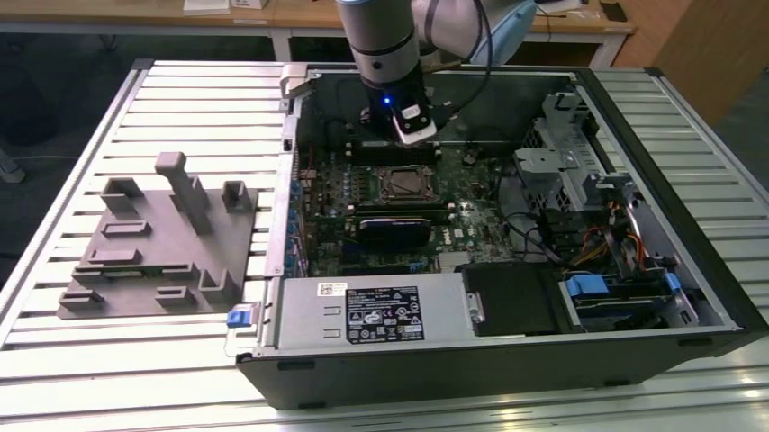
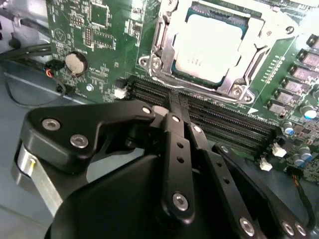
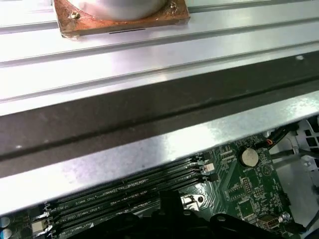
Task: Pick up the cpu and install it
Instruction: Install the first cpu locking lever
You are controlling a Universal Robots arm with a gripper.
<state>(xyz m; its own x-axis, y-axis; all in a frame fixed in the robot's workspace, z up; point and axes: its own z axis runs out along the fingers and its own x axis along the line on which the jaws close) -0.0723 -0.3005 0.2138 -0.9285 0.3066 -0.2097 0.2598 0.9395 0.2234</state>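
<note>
Black end effector [image 2: 172, 107] hanging inside the open computer case [image 1: 673, 297] on the slatted metal surface [image 1: 193, 99], just beyond the metal-framed socket [image 1: 402, 183]; fingers narrowed together, gripping nothing. In the second wrist view, small square silvery-topped cpu [image 2: 212, 47] lying seated in that socket. In the exterior view, grey plastic fixture [image 1: 157, 243] to the left.

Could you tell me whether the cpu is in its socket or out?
In: the cpu lies flat inside the socket's metal frame on the motherboard.
</note>
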